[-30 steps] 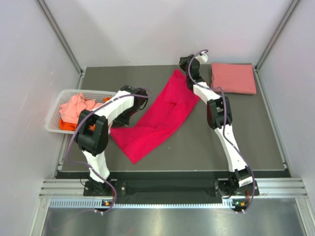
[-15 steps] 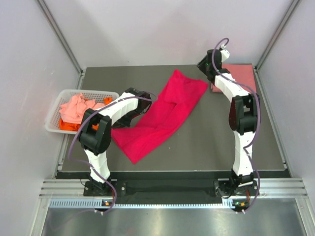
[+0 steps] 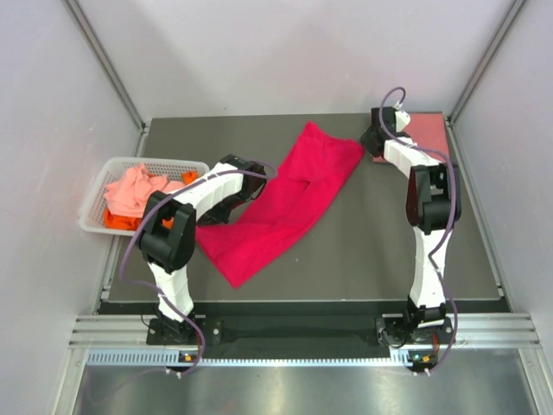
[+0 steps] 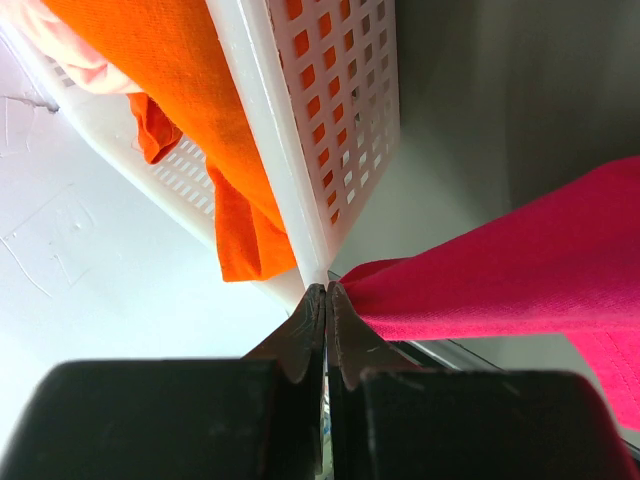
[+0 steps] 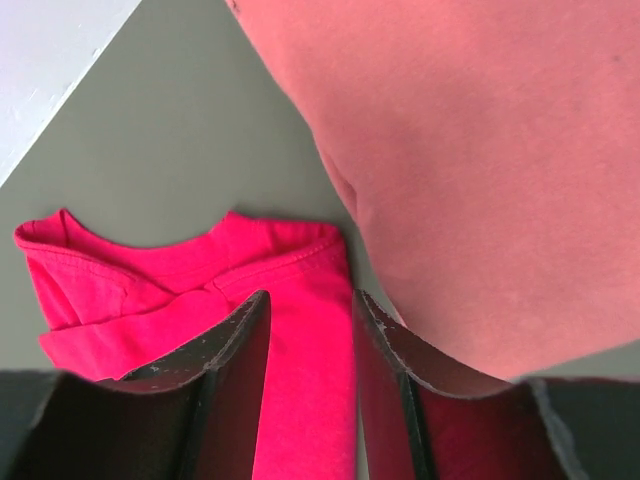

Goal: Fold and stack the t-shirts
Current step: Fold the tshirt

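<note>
the left gripper is shut tight. a corner of the magenta-red t-shirt comes to a point right at its tips, so it looks pinched. at its 11 o'clock is the white basket, with the orange t-shirt and the pale coral t-shirt inside. the right gripper is open and holds nothing, above the red shirt's neck. the folded salmon pink t-shirt lies at its 1 o'clock on the table.
</note>
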`<state>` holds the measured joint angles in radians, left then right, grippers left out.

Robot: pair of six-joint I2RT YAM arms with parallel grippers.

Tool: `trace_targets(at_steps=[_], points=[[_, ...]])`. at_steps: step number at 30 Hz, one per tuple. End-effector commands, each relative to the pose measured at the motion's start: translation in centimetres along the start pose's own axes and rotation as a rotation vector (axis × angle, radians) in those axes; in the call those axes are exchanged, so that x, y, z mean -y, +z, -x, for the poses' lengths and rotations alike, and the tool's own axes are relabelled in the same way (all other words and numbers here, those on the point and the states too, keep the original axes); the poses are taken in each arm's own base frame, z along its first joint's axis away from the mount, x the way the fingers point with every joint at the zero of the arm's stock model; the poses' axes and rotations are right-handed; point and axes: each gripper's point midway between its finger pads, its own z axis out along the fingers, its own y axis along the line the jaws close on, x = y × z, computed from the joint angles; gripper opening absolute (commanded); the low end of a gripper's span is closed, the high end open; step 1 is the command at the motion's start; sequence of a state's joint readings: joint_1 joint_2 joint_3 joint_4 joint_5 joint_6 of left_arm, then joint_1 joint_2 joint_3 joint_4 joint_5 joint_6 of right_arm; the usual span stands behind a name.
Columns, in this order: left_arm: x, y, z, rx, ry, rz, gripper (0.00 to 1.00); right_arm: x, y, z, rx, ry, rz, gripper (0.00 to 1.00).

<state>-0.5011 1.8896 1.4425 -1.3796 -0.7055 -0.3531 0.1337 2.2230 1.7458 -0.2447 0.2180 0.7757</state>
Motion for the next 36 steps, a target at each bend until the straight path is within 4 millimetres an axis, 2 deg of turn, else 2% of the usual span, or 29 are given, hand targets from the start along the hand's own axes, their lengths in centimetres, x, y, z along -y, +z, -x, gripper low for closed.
trace_targets(at_steps=[1, 12, 15, 18, 19, 21, 24, 25, 27, 29, 31, 36], points=[[4.8, 1.2, 0.7, -0.017, -0.091, -0.164, 0.0, -0.4, 1.2, -0.2, 0.015, -0.016, 0.019, 0.39], [4.4, 0.4, 1.0, -0.01, -0.089, -0.151, 0.0, 0.2, 2.9, -1.6, -0.013, -0.031, -0.021, 0.34], [4.4, 0.4, 0.9, -0.013, -0.083, -0.149, 0.0, 0.4, 3.5, -1.5, -0.007, -0.033, -0.026, 0.31], [4.3, 0.2, 0.8, -0.009, -0.082, -0.147, 0.0, 0.2, 4.3, -1.5, -0.001, -0.033, -0.024, 0.15], [4.3, 0.1, 0.9, -0.009, -0.083, -0.143, 0.0, -0.1, 4.5, -1.5, 0.005, -0.032, -0.017, 0.03], [4.0, -0.2, 1.2, -0.001, -0.094, -0.135, 0.02, -0.4, 5.2, -1.2, 0.018, -0.029, -0.007, 0.0], [3.0, -0.6, 1.9, 0.014, -0.113, -0.093, 0.09, -1.4, 6.0, -0.5, 0.041, -0.021, 0.022, 0.0], [2.5, -0.7, 1.9, 0.01, -0.111, -0.068, 0.14, -1.9, 6.2, -0.1, 0.055, -0.02, 0.042, 0.0], [1.4, -1.4, 3.6, 0.045, -0.15, -0.017, 0.17, -2.7, 6.7, 0.4, 0.071, -0.012, 0.077, 0.0], [0.9, -1.8, 4.3, 0.052, -0.161, 0.003, 0.2, -4.2, 6.8, 1.7, 0.105, 0.001, 0.126, 0.0], [0.6, -2.6, 5.6, 0.084, -0.193, -0.009, 0.24, -4.9, 7.4, 1.8, 0.11, -0.002, 0.154, 0.0], [-0.2, -4.4, 7.8, 0.17, -0.251, -0.053, 0.25, -7.8, 8.2, 3.2, 0.143, -0.023, 0.25, 0.0]])
